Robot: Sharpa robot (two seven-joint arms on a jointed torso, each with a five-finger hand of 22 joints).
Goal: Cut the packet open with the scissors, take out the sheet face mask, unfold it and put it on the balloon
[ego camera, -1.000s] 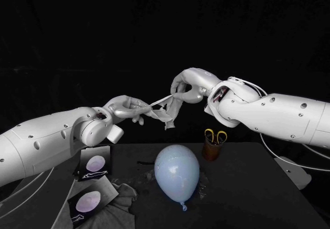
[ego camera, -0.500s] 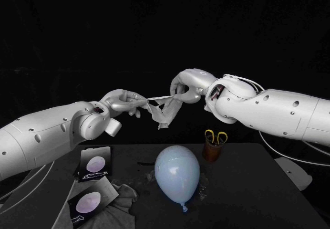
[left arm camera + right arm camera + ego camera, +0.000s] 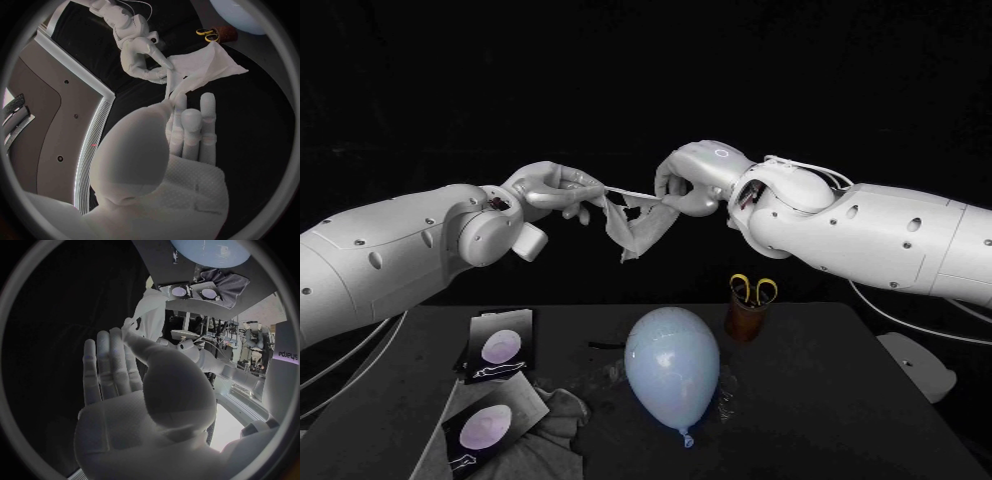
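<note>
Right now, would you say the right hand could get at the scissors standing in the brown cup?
Probably not yet: the right hand holds the sheet mask in the air with the left hand. The way itself looks free: the scissors stand handles-up in the cup, uncovered.

balloon (image 3: 671,372) mid-table, cup (image 3: 743,318) just beside

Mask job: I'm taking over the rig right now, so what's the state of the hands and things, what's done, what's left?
Left hand and right hand each pinch the mask, held between them in the air above the table. Balloon lies below; scissors stand in a cup beside it. Done: mask is out. Left: finish unfolding, lay it on the balloon.
</note>
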